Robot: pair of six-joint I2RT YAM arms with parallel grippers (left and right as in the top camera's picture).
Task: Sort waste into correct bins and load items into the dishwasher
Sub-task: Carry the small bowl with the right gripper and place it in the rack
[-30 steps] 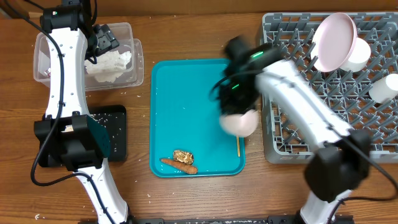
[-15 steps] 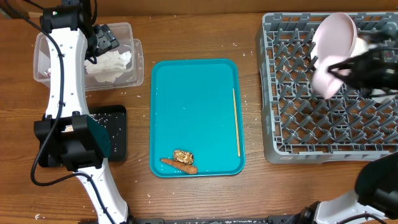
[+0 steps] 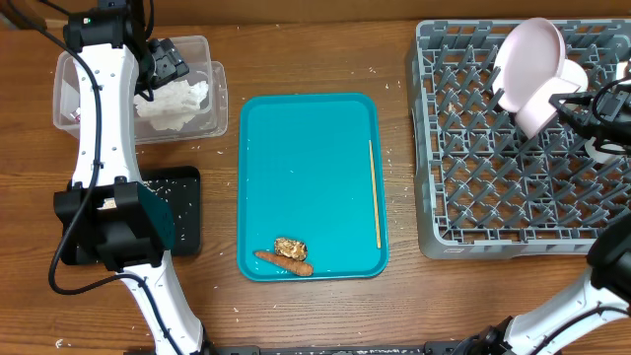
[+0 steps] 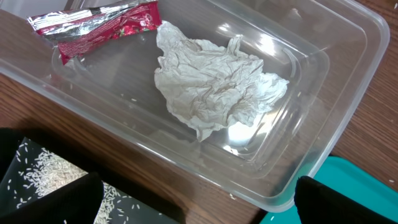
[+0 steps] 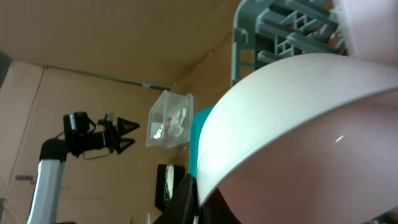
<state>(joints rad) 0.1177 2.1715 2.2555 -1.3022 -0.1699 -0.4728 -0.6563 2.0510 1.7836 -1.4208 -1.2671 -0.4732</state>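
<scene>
1. The dish rack (image 3: 493, 197) fills the right side. The step in hand looks like slotting the bowl in, so I'd lower it straight down between two peg rows and let go only once the pegs carry it.
2. The teal tray (image 3: 311, 168) sits in the middle, with a thin stick along its right side.
3. The large plate (image 3: 532, 49) stands tilted at the back middle of the rack. Don't knock it on the way in.
4. The clear tub (image 3: 212, 123) is far left. The left gripper (image 4: 199, 186) hovers over it with its fingers spread and holding nothing.
5. The bowl (image 3: 539, 110) is just near of the plate, over the rack, and the right gripper (image 3: 582, 106) looks clamped on it. It seems tipped on edge, but I can't tell which way its mouth faces.
6. The napkin (image 4: 217, 87) and the red wrapper (image 4: 93, 28) are both in the tub.
7. The carrot piece (image 3: 284, 261) lies at the tray's near edge, long axis roughly left-right. The nut lump (image 3: 290, 246) is just beside it.
</scene>
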